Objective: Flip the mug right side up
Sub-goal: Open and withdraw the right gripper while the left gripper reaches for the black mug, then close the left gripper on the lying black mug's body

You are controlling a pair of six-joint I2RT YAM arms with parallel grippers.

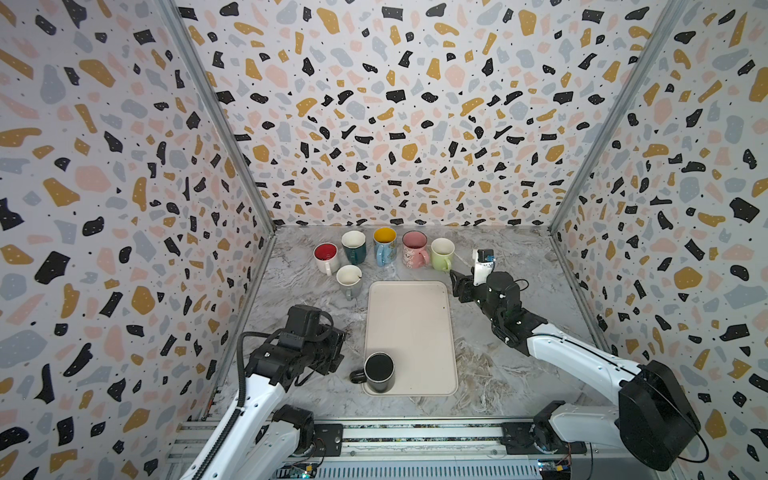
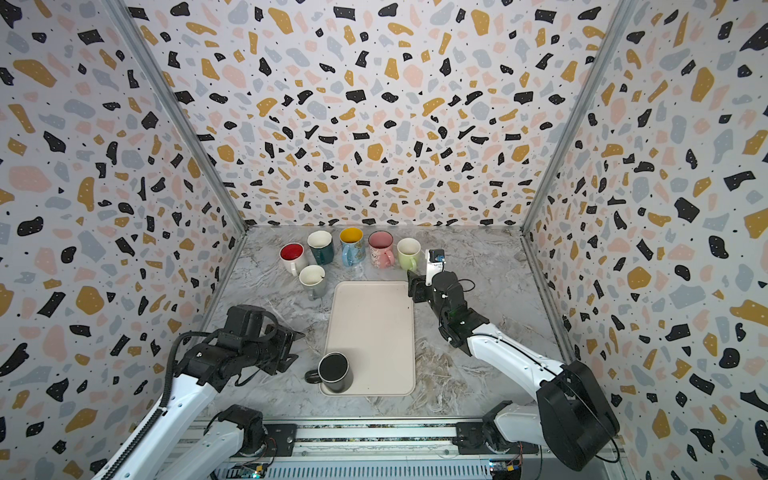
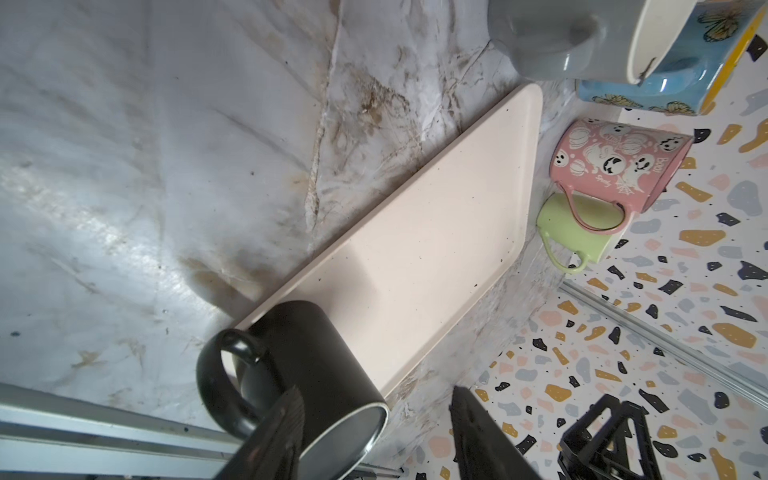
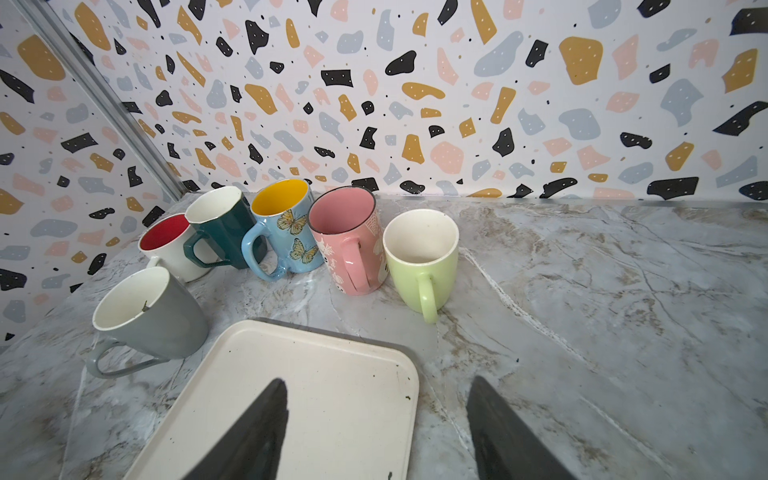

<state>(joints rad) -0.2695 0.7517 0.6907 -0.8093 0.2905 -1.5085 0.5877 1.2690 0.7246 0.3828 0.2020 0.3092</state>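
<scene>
Left gripper (image 3: 376, 392) half-open, empty, beside black mug (image 1: 379, 372) at tray (image 1: 415, 324) corner; right gripper (image 4: 378, 382) open, empty. Risk: off-centre pinch tipping mug off edge.

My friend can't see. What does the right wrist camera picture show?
Six mugs stand upright on a marble table by a speckled wall: red-inside white, dark green, butterfly blue, pink, light green and grey. A cream tray lies before them, and the open right pincer is nearest the camera.
</scene>
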